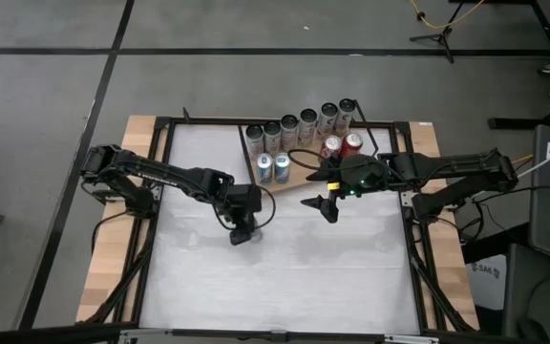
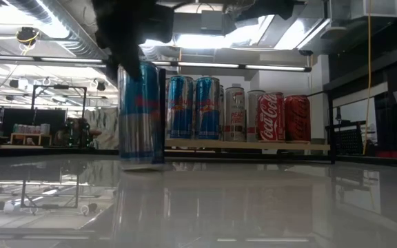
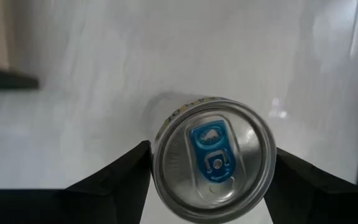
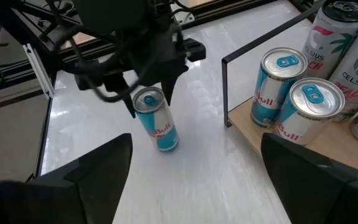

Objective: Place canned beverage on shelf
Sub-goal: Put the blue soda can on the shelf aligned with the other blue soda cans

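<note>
On the white tabletop point(image 1: 285, 277), toward its left half, the left gripper point(image 1: 243, 229) reaches straight down over a blue-and-silver Red Bull can point(image 4: 156, 119). That can stands upright on the table, well clear of the shelf, with its silver top and blue pull tab facing up. The gripper's two dark fingers point(image 3: 114, 177) sit one on each side of the can's body, right at its rim; from the wrist view they flank it closely, and they are gripping it. In the low view the can's base meets the tabletop.

Farther right, the shelf point(image 1: 299, 177) lies at the back of the table: a light-brown wooden board with a thin black wire frame. Two more Red Bull cans point(image 1: 272, 167) stand at its front left, a row of pale Celsius cans point(image 1: 299, 124) runs along its back, and two red Coca-Cola cans point(image 1: 342, 146) stand at its right.

At the right, the right gripper point(image 1: 325, 204) hangs above the table just in front of the shelf, its fingers spread wide apart and holding nothing, pointed toward the left arm and its can.
</note>
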Tool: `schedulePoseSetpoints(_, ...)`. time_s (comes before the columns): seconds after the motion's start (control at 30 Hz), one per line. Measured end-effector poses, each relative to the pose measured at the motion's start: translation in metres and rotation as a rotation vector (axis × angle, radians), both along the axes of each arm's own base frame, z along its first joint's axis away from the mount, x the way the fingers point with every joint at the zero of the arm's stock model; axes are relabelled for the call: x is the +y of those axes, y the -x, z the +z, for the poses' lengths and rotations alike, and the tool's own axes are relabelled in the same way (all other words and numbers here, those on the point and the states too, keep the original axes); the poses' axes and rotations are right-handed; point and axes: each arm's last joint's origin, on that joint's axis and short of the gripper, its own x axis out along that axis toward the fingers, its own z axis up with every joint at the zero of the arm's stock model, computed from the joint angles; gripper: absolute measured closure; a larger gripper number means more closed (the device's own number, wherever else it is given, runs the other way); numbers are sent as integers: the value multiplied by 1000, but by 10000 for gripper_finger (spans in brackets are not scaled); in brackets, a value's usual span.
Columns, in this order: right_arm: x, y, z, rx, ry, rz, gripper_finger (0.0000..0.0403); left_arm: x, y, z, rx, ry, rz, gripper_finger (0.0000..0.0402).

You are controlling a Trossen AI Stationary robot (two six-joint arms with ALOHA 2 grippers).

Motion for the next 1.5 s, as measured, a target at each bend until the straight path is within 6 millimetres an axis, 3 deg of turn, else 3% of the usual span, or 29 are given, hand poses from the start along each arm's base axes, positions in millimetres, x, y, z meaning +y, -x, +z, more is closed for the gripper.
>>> schedulePoseSetpoints(0.33,0,0,0,0,0,0,56,-1,10,-2,17,-162,-467,158)
schedulePoseSetpoints(0.93,0,0,0,0,0,0,56,1,19,-8,40,-338,-959,159)
schedulePoseSetpoints(1.5,0,0,0,0,0,-1,56,2,22,-7,80,-356,-956,158)
